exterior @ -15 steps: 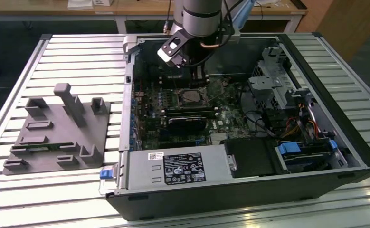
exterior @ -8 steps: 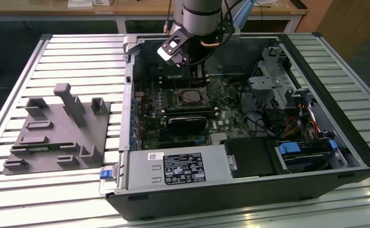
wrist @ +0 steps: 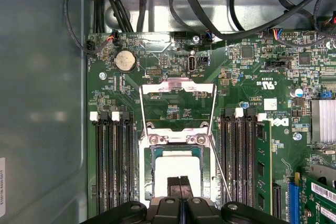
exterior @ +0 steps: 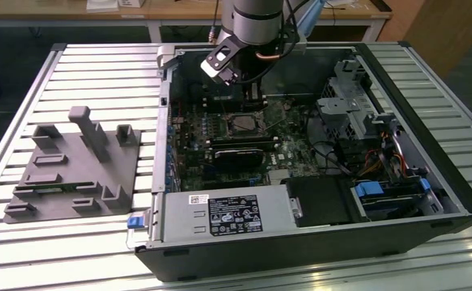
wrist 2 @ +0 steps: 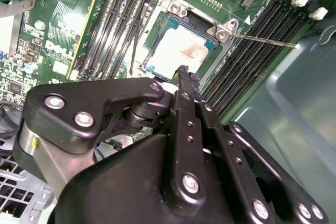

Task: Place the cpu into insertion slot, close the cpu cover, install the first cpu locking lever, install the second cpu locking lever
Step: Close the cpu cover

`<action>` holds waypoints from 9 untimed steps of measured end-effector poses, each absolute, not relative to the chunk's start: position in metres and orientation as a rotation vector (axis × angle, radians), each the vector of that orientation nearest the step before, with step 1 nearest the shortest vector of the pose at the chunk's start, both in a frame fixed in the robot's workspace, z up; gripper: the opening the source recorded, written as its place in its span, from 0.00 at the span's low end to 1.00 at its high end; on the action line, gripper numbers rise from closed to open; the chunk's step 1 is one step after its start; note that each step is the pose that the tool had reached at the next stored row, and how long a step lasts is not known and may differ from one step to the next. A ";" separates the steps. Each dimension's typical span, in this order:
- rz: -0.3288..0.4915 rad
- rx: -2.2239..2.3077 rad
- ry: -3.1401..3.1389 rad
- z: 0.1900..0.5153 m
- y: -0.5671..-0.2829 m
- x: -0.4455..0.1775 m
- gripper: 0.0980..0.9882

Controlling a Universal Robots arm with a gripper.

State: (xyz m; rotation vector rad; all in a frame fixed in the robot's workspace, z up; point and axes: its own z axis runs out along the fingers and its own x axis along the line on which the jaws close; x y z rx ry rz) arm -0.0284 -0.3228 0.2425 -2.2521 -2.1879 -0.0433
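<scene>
Open black PC case (exterior: 397,230) lies on a ribbed metal table (exterior: 98,66). A grey plastic fixture (exterior: 74,173) with blocky posts sits at the exterior view's left. The arm (exterior: 256,18) reaches down into the case.

Cpu (wrist: 176,167) (wrist 2: 176,51) is a flat square with a pale dull metal top and a faint tan smudge. It lies flat in the socket on the green board (wrist: 252,77).

Cover (wrist: 178,84) is a thin shiny metal frame with a big window. It is swung open, hinged back off the socket, and the board shows through the window.

One lever (wrist: 220,170) (wrist 2: 262,39), a thin straight wire rod, is loose and angles away from the socket corner.

Gripper (wrist: 179,181) (wrist 2: 182,72) is matte black with bolted links. Its fingers are pressed together with nothing between them, and the narrow tip is right over the cpu top; I can't tell if it touches.

Long black ridged memory slots (wrist: 113,166) run on both sides of the socket. A round silver coin cell (wrist: 125,61) sits beyond the cover.
</scene>
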 end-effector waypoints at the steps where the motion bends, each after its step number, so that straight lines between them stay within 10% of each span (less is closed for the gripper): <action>1: -0.043 -2.252 -2.188 0.243 -0.323 -0.028 0.01; 9: -0.043 -2.252 -2.188 0.251 -0.323 -0.028 0.01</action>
